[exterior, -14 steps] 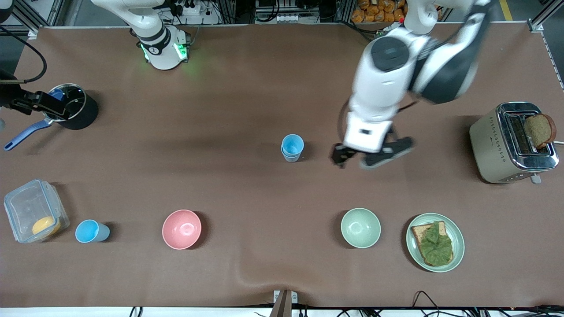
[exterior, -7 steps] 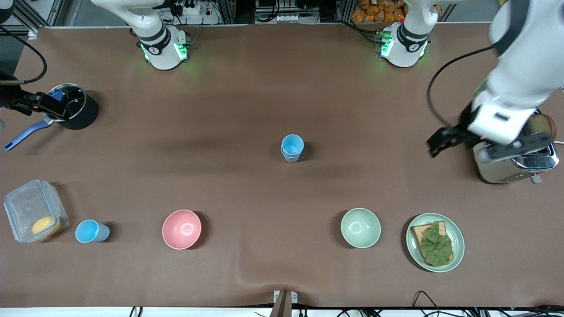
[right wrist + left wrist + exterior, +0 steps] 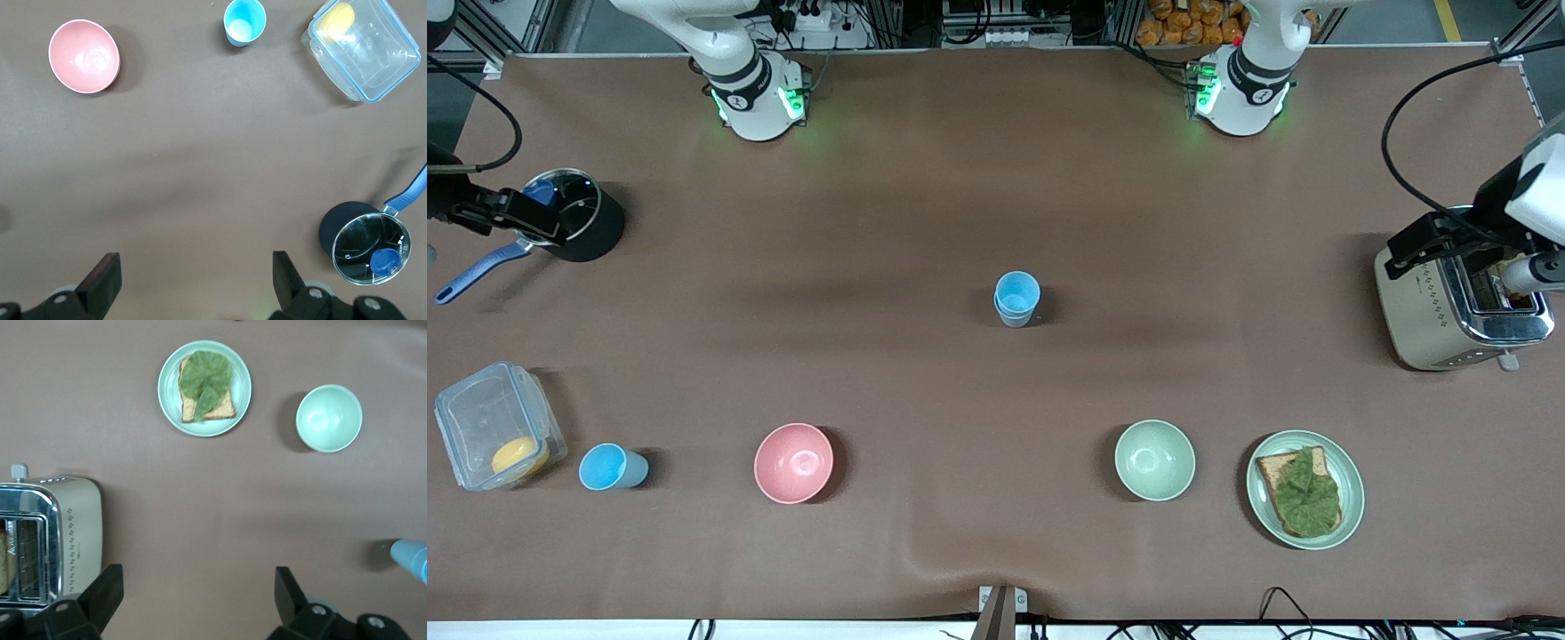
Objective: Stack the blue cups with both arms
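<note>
A sky-blue cup sits nested in a pale grey-blue cup (image 3: 1016, 299) at the table's middle, upright; its edge shows in the left wrist view (image 3: 410, 560). Another sky-blue cup (image 3: 610, 468) stands beside the clear container, toward the right arm's end and nearer the front camera; it also shows in the right wrist view (image 3: 244, 22). My left gripper (image 3: 1463, 244) is open and empty over the toaster, fingers wide apart (image 3: 198, 590). My right gripper (image 3: 525, 213) is open and empty (image 3: 197, 273), waiting by the black pot.
Toaster (image 3: 1458, 289) with bread at the left arm's end. Plate with sandwich (image 3: 1263, 498), pale green bowl (image 3: 1154, 460) and pink bowl (image 3: 793, 462) lie in a row nearer the front camera. Clear container (image 3: 494, 427) holds an orange thing. Black pot (image 3: 583, 227) has a blue handle.
My left arm swung away from beside the stacked cups at the middle to over the toaster. The cups and my right arm have not moved.
</note>
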You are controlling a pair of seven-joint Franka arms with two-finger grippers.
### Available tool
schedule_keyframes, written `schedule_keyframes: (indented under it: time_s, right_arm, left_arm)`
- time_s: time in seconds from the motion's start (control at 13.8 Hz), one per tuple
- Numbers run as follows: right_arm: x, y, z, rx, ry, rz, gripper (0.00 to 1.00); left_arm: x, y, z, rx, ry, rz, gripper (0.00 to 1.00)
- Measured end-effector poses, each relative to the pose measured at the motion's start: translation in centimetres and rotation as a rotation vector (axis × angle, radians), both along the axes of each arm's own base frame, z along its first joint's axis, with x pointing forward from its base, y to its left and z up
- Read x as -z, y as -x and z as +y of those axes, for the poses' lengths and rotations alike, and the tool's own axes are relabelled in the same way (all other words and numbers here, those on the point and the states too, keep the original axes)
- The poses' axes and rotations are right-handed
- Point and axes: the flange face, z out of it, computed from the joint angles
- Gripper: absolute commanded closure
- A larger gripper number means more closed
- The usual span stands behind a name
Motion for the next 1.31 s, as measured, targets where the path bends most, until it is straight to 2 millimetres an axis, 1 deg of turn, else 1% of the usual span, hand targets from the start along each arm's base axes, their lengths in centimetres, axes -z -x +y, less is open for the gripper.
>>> schedule_keyframes:
  time_s: [0.15, 0.36, 0.44, 0.58, 0.87, 1.02, 1.09, 1.16, 1.31]
  right_arm:
    - [0.0, 0.0, 0.1, -0.002, 0.0, 0.0, 0.0]
    - [0.0, 0.0, 0.1, -0.002, 0.0, 0.0, 0.0]
    - [0.0, 0.0, 0.1, -0.002, 0.0, 0.0, 0.0]
    - [0.0, 0.0, 0.1, -0.002, 0.0, 0.0, 0.0]
    - [0.0, 0.0, 0.1, -0.002, 0.0, 0.0, 0.0]
    - [0.0, 0.0, 0.1, -0.002, 0.0, 0.0, 0.0]
    - [0.0, 0.0, 0.1, -0.002, 0.0, 0.0, 0.0]
    - [0.0, 0.0, 0.1, -0.002, 0.0, 0.0, 0.0]
    - [0.0, 0.0, 0.1, -0.002, 0.0, 0.0, 0.0]
  left_arm:
    - [0.1, 0.6, 0.2, -0.003, -0.002, 0.016, 0.0]
    - [-1.2, 2.1, 1.3, -0.028, -0.004, 0.023, 0.0]
    - [-1.5, 2.8, 1.4, -0.038, -0.003, 0.028, 0.0]
    - [-1.6, 3.7, 0.8, -0.042, -0.002, 0.035, 0.0]
    - [-1.3, 3.8, -0.4, -0.022, -0.002, 0.036, 0.0]
    - [-1.4, 3.9, -2.1, 0.008, -0.002, 0.033, 0.0]
    - [-1.5, 3.9, -2.6, 0.015, -0.002, 0.03, 0.0]
    - [-1.6, 3.9, -2.6, 0.014, -0.001, 0.028, 0.0]
    - [-1.7, 3.8, -1.4, -0.007, 0.001, 0.025, 0.0]
